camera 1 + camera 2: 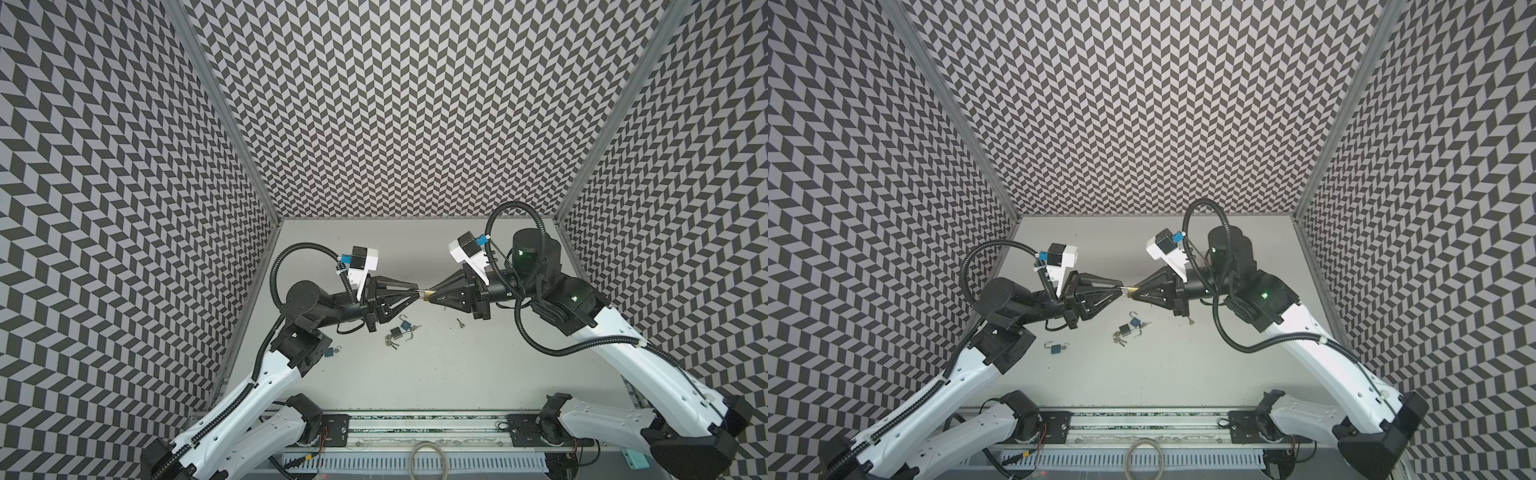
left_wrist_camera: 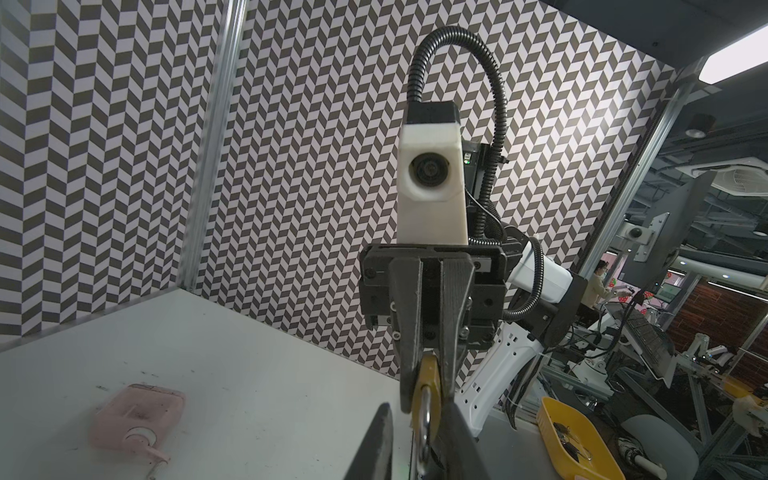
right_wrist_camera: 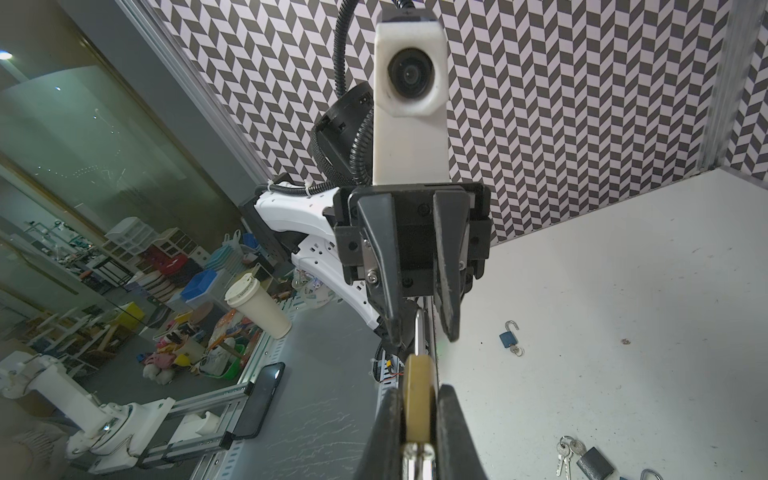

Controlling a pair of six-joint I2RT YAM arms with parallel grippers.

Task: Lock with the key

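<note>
**Item: brass padlock (image 1: pixel 428 295).** It is held in mid-air above the table (image 1: pixel 457 374), between the two claws, which meet tip to tip.

**Right gripper (image 1: pixel 434 294).** Its fingers are clamped together on the brass body.

**Left gripper (image 1: pixel 417 291).** Its jaws stand narrowly apart to either side of the shackle (image 2: pixel 424 419). The right wrist view shows a gap beside the steel rod, so no firm pinch is visible.

**Progress.**
- Done: the lock is lifted, steadied and presented to the second claw.
- Left to do, by my reading: seat the shackle and turn a key.
- Neither view shows whether the shackle is home.
- A bright metal piece shows behind the body, between the right fingers (a key or not, I cannot say).

**Spares on the table.**
- A loose key (image 1: pixel 459 322).
- A blue padlock (image 1: pixel 405 322) with its shackle open.
- A dark padlock (image 1: pixel 397 332) beside a key bunch (image 1: pixel 390 343).
- A second blue padlock (image 1: pixel 1054 348) near the left arm.

**Containers (both outside the cell).**
- A yellow tray (image 2: pixel 594 440) holds a few small dark pieces too small to name.
- A lidded paper cup (image 3: pixel 259 309) has its contents hidden.
</note>
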